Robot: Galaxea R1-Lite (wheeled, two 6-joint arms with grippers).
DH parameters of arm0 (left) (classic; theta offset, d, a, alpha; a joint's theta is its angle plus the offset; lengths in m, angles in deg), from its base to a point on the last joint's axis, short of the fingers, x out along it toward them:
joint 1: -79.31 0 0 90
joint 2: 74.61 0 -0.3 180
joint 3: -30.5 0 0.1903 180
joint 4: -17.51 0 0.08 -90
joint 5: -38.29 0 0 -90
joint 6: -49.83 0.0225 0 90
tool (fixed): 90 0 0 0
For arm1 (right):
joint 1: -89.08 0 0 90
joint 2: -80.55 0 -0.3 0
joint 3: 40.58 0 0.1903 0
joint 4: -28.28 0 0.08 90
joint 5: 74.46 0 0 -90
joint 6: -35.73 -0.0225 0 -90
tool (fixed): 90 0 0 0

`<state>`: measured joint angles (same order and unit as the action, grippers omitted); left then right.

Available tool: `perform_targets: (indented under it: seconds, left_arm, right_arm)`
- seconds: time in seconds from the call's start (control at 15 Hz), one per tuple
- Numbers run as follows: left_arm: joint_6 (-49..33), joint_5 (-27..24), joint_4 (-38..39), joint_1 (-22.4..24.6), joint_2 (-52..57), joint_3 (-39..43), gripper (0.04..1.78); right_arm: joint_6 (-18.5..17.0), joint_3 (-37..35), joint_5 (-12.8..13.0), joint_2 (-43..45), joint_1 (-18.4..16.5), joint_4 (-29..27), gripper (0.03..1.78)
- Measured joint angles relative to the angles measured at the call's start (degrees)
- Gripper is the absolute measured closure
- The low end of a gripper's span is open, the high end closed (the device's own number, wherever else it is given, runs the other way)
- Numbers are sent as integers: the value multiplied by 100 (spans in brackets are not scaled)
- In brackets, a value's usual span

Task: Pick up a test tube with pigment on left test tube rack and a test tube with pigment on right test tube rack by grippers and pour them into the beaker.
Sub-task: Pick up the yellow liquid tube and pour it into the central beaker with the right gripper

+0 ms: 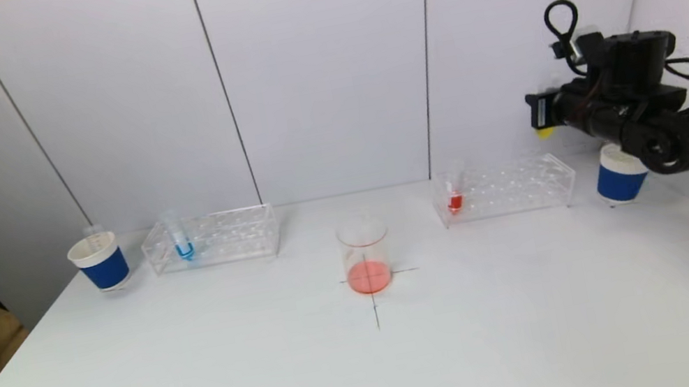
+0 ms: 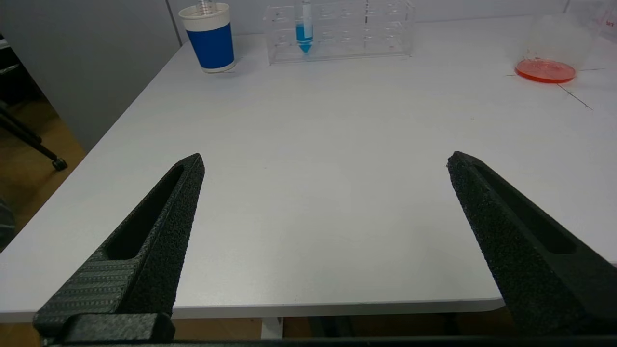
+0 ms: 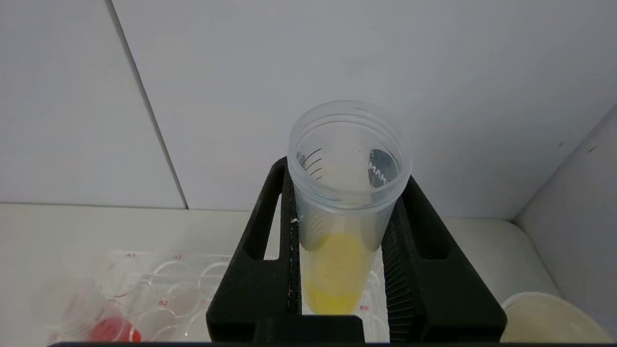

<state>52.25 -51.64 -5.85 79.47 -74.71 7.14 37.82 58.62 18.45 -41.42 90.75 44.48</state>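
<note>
The right hand (image 3: pixel 340 270) hangs high over the right rack (image 1: pixel 504 188) near the tabletop's (image 1: pixel 373 358) far right corner, arm reaching in from the right edge, clamped on a tube of yellow pigment (image 3: pixel 343 217). The left hand (image 2: pixel 325 161) hovers high at the near left edge — fingers spread wide. Two racks, two blue cups, one beaker (image 1: pixel 365 256) at centre — a blue tube (image 1: pixel 177 235) in the left rack (image 1: pixel 211 239), a red tube (image 1: pixel 454 194) in the right.
</note>
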Motion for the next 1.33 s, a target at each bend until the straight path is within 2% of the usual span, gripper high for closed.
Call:
perform_targets:
  seconds: [0.27, 0.6, 0.73, 0.8, 0.93, 1.33]
  left_arm:
    - [0, 0, 0, 0, 0, 0, 6]
    - [0, 0, 0, 0, 0, -2, 6]
    - [2, 2, 0, 0, 0, -2, 6]
    - [0, 0, 0, 0, 0, -2, 6]
    - [2, -2, 0, 0, 0, 0, 6]
    - [0, -2, 0, 0, 0, 0, 6]
  right_arm:
    - [9, 1122, -41, 518, -30, -1477, 128]
    - [4, 3035, -71, 752, 30, -3657, 128]
    - [59, 3534, -212, 680, 85, -4546, 128]
    - [102, 3602, -471, 631, 96, -4610, 128]
    - [277, 3647, -1022, 568, 168, -4295, 128]
    - [1451, 3661, -1854, 540, 758, -4273, 128]
